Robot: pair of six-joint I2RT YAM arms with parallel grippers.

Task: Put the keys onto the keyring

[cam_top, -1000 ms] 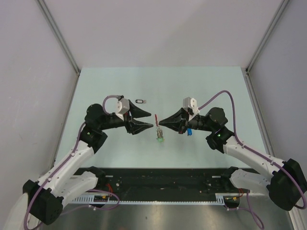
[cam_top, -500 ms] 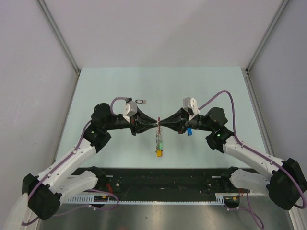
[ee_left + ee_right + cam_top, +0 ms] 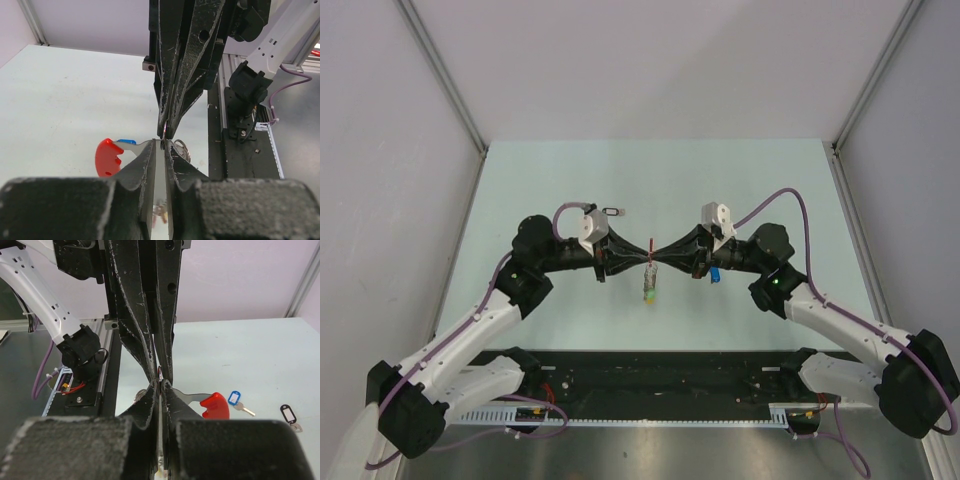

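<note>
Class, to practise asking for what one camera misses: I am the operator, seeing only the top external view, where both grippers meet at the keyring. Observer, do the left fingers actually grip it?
Observer: Not yet; the left wrist view shows the left gripper narrowed to a slit, its tips not yet pinching the keyring.
Operator: Where does the red band point?
Observer: The right wrist view shows the red band jutting sideways from where the right gripper pinches the ring.
Operator: The blue-tagged key is half hidden for me.
Observer: It lies flat on the table, tag and blade uncovered, apart from the black-tagged key.
</note>
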